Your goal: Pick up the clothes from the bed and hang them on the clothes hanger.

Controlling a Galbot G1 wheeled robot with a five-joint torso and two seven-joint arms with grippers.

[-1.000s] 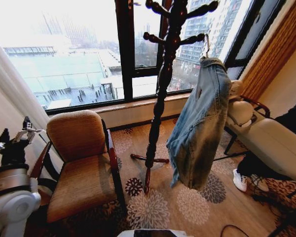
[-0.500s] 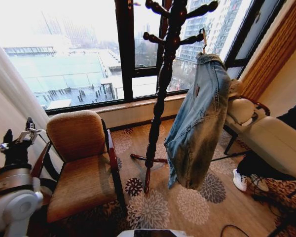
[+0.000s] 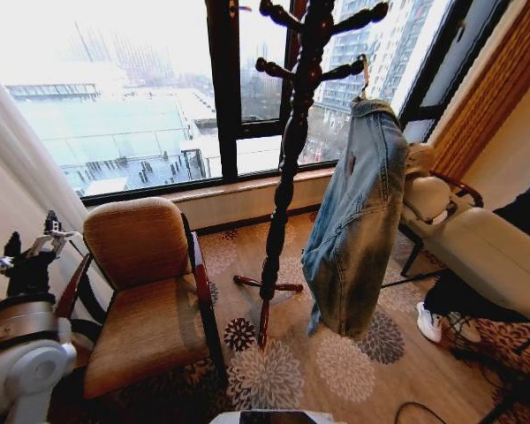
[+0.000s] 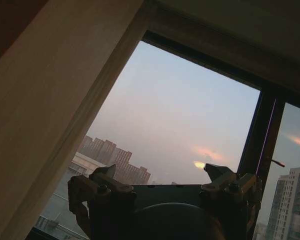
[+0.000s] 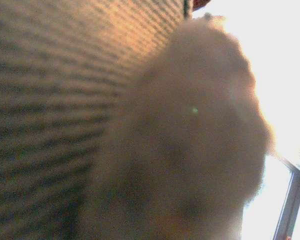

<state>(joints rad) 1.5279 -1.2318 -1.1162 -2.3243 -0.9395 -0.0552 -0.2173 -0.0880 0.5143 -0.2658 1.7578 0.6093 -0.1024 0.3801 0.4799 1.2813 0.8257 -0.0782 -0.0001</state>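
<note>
The clothes, a faded light blue denim jacket (image 3: 358,221), hang free above the carpet, to the right of a dark wooden coat stand (image 3: 287,150). The clothes hanger's metal hook (image 3: 365,71) sits over a side peg of the stand; the rest of the hanger is inside the jacket. The bed is out of view. My left gripper (image 3: 28,247) is raised at the far left beside the armchair, open and holding nothing; its fingertips (image 4: 110,172) stand wide apart against the curtain. My white right arm (image 3: 477,252) reaches in from the right, its end hidden behind the jacket.
A brown armchair (image 3: 146,291) stands at the left, close to the stand's base. A big window (image 3: 141,106) fills the back wall. A second chair is behind the jacket. A person's white shoe (image 3: 430,322) rests on the patterned carpet (image 3: 274,371).
The jacket swung left on the peg, then back a little to the right. My left gripper sank slightly and stayed open.
</note>
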